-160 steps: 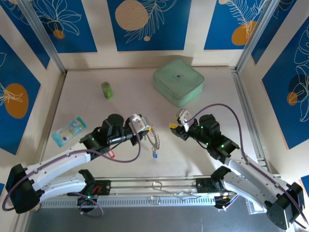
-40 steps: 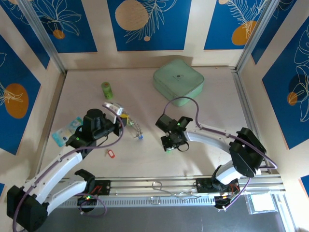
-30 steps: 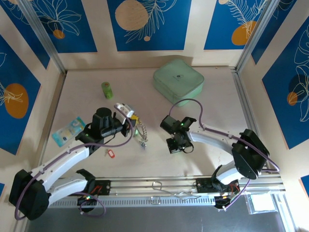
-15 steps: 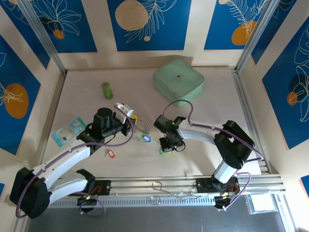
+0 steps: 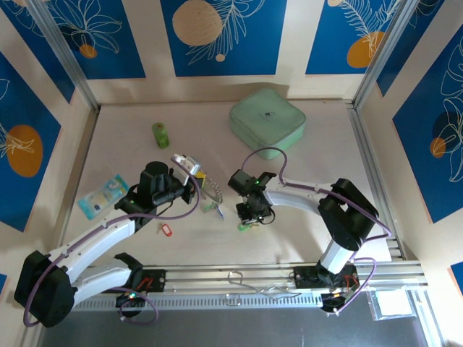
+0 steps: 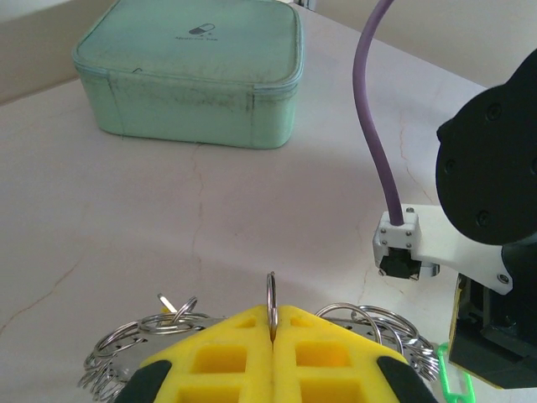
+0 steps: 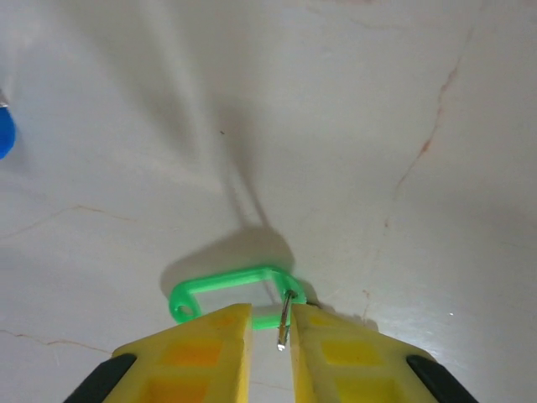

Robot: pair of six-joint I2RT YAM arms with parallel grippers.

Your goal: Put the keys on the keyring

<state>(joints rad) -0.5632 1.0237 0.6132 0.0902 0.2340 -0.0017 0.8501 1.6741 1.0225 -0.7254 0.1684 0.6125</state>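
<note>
The keyring, a silvery ring with many small loops, hangs from my left gripper, which is shut on it. In the left wrist view the yellow pads pinch one thin loop of the keyring, and my left gripper shows no gap. A blue-tagged key dangles below the ring. A green-tagged key lies on the table, its small metal ring standing in the narrow gap of my open right gripper. From above, my right gripper stands over that green key. A red-tagged key lies apart on the table.
A pale green box sits at the back, also seen ahead of the left wrist. A green cylinder stands at back left, and a blue packet lies at left. The right arm's wrist is close to the keyring.
My right gripper came down, and its jaws narrowed with the green key on the table. The left gripper kept holding the keyring almost still.
</note>
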